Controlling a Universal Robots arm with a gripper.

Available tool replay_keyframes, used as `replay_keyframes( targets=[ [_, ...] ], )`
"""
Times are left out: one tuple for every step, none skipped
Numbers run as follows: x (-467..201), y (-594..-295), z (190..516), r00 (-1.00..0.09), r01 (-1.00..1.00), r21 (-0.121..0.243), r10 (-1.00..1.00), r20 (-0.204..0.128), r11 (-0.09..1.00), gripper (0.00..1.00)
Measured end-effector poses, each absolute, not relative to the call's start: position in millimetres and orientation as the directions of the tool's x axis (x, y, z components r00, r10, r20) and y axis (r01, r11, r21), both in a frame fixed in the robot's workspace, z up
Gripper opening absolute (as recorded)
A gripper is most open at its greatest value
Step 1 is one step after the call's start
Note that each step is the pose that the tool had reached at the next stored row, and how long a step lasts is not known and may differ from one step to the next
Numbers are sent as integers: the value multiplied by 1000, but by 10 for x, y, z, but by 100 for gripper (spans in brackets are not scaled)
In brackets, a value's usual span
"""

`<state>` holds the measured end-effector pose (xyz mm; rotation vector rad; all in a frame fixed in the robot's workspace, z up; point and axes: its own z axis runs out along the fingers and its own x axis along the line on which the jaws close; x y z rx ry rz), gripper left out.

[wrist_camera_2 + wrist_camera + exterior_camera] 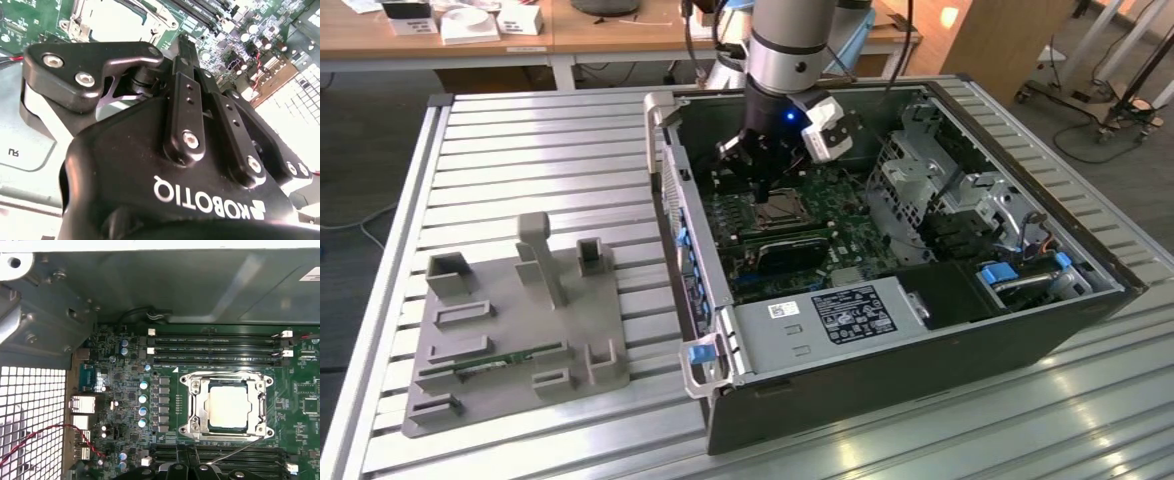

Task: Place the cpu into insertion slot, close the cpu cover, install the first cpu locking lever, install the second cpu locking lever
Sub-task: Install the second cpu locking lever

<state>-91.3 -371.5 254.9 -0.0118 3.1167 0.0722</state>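
Silvery metal marks the middle of the green board (120, 405): the chip (228, 407) lies flat and square inside the socket (186, 412), its pale top showing through the window of the cover plate (227, 380). The cover looks folded down over it, frame flat on the socket rim. So seating the chip reads as done, and closing the cover appears done too.

Levers: in the first wrist view a thin wire lever (235, 451) runs slantwise off the near corner of the socket toward the gripper, standing clear of the frame rather than tucked beside it. I judge that one not yet latched. A second wire runs along the far edge of the cover, close to the frame; whether it is hooked under its catch I cannot tell. At least one lever step is left, possibly both.

Gripper (763, 190): in the exterior view it hangs inside the open computer case (881, 360), just above the board and just beside the socket (783, 207), on the side toward the exterior view's left. In the second wrist view the black fingers (186, 55) reach toward the socket corner and look drawn close together at their tips. Nothing can be seen between them, though the tips themselves are hidden behind the linkage. My read: closed with nothing held.

Memory slots (215, 347) flank the socket on two sides. Outside the case, on the slatted table (520, 140), a grey fixture tray (514, 330) sits well apart from the work.
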Motion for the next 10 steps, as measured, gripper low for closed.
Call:
replay_keyframes(
  targets=[
    [-903,-3714,2552,-1000,-8,46,-7,-24,999,10],
    [-893,-3713,2555,-1000,-8,46,-7,-24,999,10],
    [-881,-3713,2558,-1000,-8,46,-7,-24,999,10],
    [-868,-3713,2561,-1000,-8,46,-7,-24,999,10],
    [-854,-3713,2564,-1000,-8,46,-7,-24,999,10],
    [-841,-3713,2568,-1000,-8,46,-7,-24,999,10],
    [-828,-3712,2572,-1000,-8,46,-7,-24,999,10],
    [-814,-3712,2572,-1000,-8,46,-7,-24,999,10],
    [-796,-3712,2572,-1000,-8,46,-7,-24,999,10],
    [-775,-3712,2572,-1000,-8,46,-7,-24,999,10]
  ],
)
